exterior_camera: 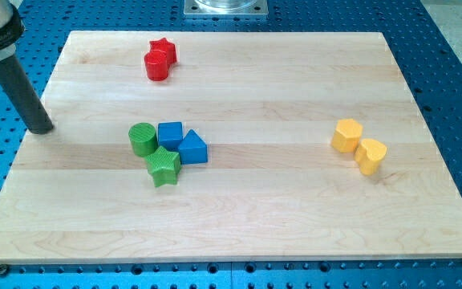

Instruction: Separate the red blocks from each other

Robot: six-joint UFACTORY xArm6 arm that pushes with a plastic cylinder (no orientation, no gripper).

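Two red blocks touch each other near the view's top, left of centre: a red star (165, 50) behind and a red cylinder (157, 65) in front of it. My tip (41, 128) rests at the board's left edge, well below and to the left of the red blocks, apart from every block. The dark rod rises from it toward the view's top left corner.
A cluster sits left of centre: green cylinder (142, 139), blue cube (170, 135), blue triangle (192, 148), green star (164, 165). At the right, a yellow hexagon (347, 135) touches a yellow heart (370, 155). The wooden board (295, 217) lies on a blue perforated table.
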